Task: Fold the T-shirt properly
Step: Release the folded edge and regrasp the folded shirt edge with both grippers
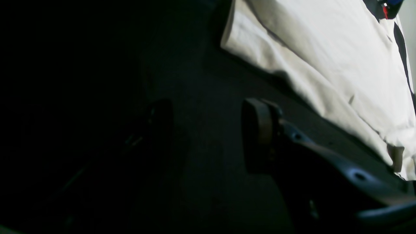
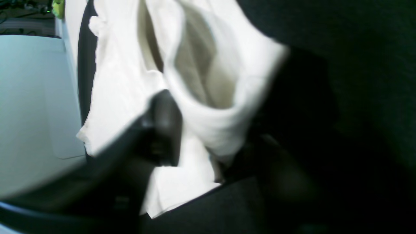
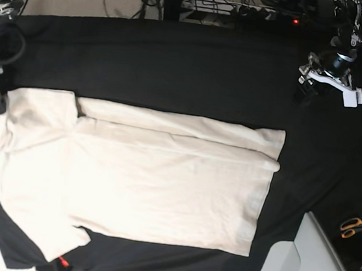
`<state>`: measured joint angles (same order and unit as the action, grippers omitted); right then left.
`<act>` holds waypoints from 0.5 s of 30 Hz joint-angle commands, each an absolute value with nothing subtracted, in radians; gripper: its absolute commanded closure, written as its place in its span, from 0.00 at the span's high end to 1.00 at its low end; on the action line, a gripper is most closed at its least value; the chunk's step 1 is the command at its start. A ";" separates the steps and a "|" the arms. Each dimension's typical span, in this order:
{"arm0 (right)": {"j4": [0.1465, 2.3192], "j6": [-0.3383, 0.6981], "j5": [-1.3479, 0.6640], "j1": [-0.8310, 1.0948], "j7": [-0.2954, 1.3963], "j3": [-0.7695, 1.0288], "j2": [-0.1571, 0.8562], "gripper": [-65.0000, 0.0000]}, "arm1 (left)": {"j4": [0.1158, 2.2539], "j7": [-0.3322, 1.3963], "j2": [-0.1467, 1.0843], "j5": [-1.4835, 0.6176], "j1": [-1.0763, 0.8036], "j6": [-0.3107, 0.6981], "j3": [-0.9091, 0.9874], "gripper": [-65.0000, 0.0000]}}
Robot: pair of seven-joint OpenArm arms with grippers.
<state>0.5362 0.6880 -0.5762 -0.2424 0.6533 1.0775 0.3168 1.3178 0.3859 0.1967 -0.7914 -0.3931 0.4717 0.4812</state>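
Closing on the unprinted T-shirt (image 2: 208,130), the right gripper (image 2: 208,136) holds no cloth yet; left gripper (image 1: 208,130) gapes empty.

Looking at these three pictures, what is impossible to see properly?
- Right wrist view: the right gripper is blurred, so its closing on the T-shirt is unclear.
- Left wrist view: the left half is too dark.
- Base view: the orange thing is partly cut off by the picture's edge.

Soft wrinkly cotton T-shirt (image 3: 163,173) (matt black tablecloth (image 3: 175,69))
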 commanded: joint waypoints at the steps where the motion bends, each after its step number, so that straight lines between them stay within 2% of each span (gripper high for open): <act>1: 0.547 0.698 -0.595 -0.259 0.639 1.075 0.341 0.17 | 1.331 0.367 0.208 -0.808 -0.392 0.484 0.489 0.51; 3: 0.547 0.698 -0.596 -0.259 0.639 1.075 0.340 0.02 | 1.331 0.367 0.208 -0.812 -0.392 0.484 0.489 0.51; 4: 0.547 0.698 -0.596 -0.259 0.639 1.075 0.340 0.00 | 1.331 0.367 0.206 -0.816 -0.390 0.484 0.489 0.51; 15: 0.547 0.698 -0.596 -0.246 0.642 1.043 0.328 0.01 | 1.106 0.372 0.134 -0.817 -0.171 0.484 0.487 0.52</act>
<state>0.5362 0.6888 -0.5758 -0.2348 0.6533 1.0431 0.3069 1.0920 0.3809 0.1215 -0.8078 -0.1806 0.4725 0.4858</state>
